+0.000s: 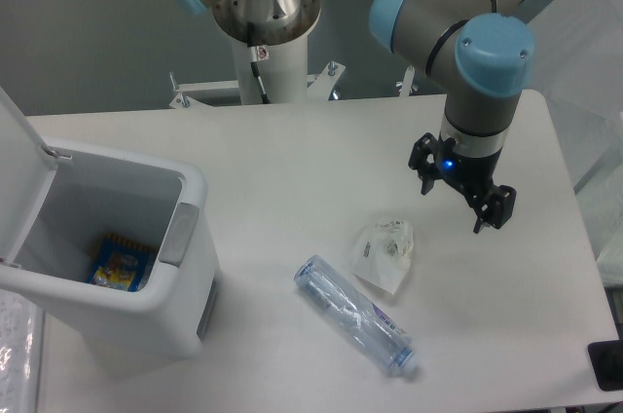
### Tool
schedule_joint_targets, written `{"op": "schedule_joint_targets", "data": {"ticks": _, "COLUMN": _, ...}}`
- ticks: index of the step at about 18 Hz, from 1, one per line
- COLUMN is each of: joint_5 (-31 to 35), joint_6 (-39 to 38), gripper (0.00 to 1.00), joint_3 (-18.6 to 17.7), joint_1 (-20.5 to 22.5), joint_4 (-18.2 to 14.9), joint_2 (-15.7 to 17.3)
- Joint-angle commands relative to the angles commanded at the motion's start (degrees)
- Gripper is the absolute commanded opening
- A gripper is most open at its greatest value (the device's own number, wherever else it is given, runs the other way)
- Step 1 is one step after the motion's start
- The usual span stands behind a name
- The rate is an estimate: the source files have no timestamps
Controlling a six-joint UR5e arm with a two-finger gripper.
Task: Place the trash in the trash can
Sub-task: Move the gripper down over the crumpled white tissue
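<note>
My pincer [463,193] hangs released and empty above the table [292,169], just right of the wrapper [386,252]. The bottle [354,314] lies beside it, towards the front. The bin [146,267] stands open at the left. I should centre over the wrapper, descend straight, then pinch its crumpled middle.

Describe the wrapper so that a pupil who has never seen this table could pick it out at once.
Start at the white bin on the table's left and move right past the clear bottle lying on its side. Just beyond the bottle's upper side sits the wrapper, below and left of the gripper. It is small, crumpled and whitish, not long and clear.
</note>
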Motion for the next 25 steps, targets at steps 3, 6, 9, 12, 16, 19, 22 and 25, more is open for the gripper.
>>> {"op": "schedule_joint_targets", "data": {"ticks": 3, "joint_5": -0.3, "joint_6": -0.1, "gripper": 1.0, "joint_3": -0.5, "joint_1": -0.1, "joint_4": 0.2, "joint_2": 0.0}}
{"op": "schedule_joint_targets", "data": {"ticks": 6, "joint_5": -0.8, "joint_6": -1.0, "gripper": 1.0, "joint_3": -1.4, "joint_1": -0.4, "joint_4": 1.7, "joint_2": 0.0}}
{"op": "schedule_joint_targets", "data": {"ticks": 9, "joint_5": -1.9, "joint_6": -4.5, "gripper": 1.0, "joint_3": -4.8, "joint_1": -1.7, "joint_4": 8.1, "joint_2": -0.1}}
{"op": "schedule_joint_targets", "data": {"ticks": 12, "joint_5": -3.2, "joint_6": -8.2, "gripper": 1.0, "joint_3": -8.3, "joint_1": -1.7, "joint_4": 12.2, "joint_2": -0.1}}
{"op": "schedule_joint_targets", "data": {"ticks": 16, "joint_5": -2.7, "joint_6": -12.9, "gripper": 1.0, "joint_3": -9.6, "joint_1": -3.2, "joint_4": 12.2, "joint_2": -1.0}}
{"op": "schedule_joint_targets", "data": {"ticks": 19, "joint_5": -2.6, "joint_6": -17.1, "gripper": 1.0, "joint_3": -10.9, "joint_1": -4.6, "joint_4": 12.4, "joint_2": -2.5}}
{"op": "schedule_joint_targets", "data": {"ticks": 22, "joint_5": -1.9, "joint_6": -17.5, "gripper": 1.0, "joint_3": -11.4, "joint_1": -5.9, "joint_4": 12.5, "joint_2": -3.5}}
{"op": "schedule_joint_targets", "data": {"ticks": 25, "joint_5": 2.9, "joint_6": -17.4, "gripper": 1.0, "joint_3": -12.8, "joint_1": -6.1, "joint_4": 13.4, "joint_2": -3.5}}
